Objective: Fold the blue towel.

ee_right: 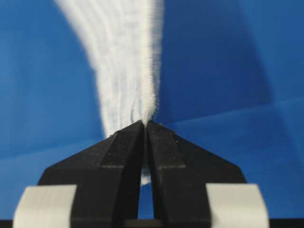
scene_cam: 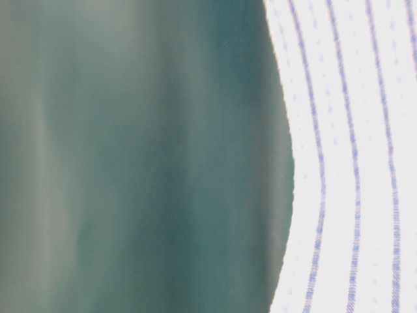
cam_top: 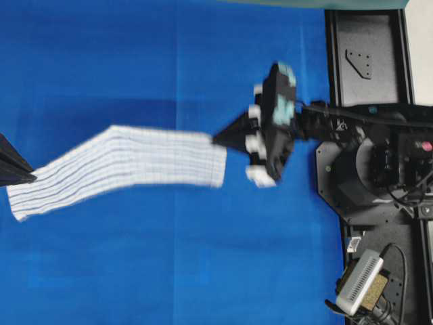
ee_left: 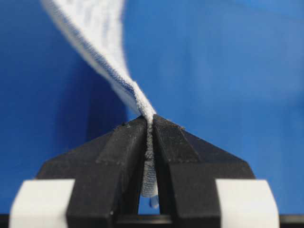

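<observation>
Both your claws, left claw (ee_left: 149, 124) and right claw (ee_right: 145, 124), are clamped on the white blue-striped cloth towel (cam_top: 128, 166). It hangs stretched left-to-right above the solid blue tabletop (cam_top: 135, 61). Nothing blocks it.

A solid bright-blue table covering (cam_top: 135, 271) fills nearly the whole overhead view, smooth, with faint fold creases crossing it and a darker shadow band across its middle. Along the right edge runs a black metal base plate (cam_top: 369, 61), a triangular bracket (cam_top: 358, 64) with small holes lying on it. Lower right, a small white ribbed box (cam_top: 358, 281) sits among dark cables (cam_top: 399, 271). At the far top right, a pale strip of surface (cam_top: 421, 47) shows. From table level, the backdrop (scene_cam: 130, 156) is a blurred grey-teal wash, evenly lit.
</observation>
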Motion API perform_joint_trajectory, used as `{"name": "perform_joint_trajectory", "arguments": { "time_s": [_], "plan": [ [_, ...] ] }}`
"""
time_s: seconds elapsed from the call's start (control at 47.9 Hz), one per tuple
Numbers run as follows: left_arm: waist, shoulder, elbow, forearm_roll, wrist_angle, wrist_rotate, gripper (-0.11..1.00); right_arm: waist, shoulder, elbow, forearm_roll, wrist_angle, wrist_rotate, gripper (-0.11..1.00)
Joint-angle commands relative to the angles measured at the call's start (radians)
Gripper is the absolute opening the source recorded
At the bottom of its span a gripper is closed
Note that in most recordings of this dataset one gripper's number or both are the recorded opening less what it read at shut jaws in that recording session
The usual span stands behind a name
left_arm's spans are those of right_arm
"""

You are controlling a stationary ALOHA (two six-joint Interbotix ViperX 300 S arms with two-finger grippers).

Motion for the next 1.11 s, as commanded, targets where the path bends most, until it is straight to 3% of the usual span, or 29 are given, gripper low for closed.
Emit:
{"name": "perform_joint_trajectory", "arguments": {
  "time_s": [0.0, 0.271, 0.585, 1.086],
  "plan": [
    [-0.025, 0.012, -0.035, 0.000, -0.051, -0.014, 0.03, -0.075, 0.029, -0.054, -0.031, -0.011, -0.002, 0.14],
    [-0.087, 0.114, -0.086, 0.000, -0.187, -0.023, 0.03, -0.209, 0.166, -0.170, -0.141, -0.061, -0.002, 0.14],
    [-0.112, 0.262, -0.181, 0.000, -0.275, -0.023, 0.03, -0.282, 0.341, -0.367, -0.275, -0.092, -0.006, 0.14],
    [-0.084, 0.463, -0.365, 0.000, -0.324, -0.011, 0.03, -0.308, 0.474, -0.557, -0.365, -0.089, -0.009, 0.14]
  ]
}}
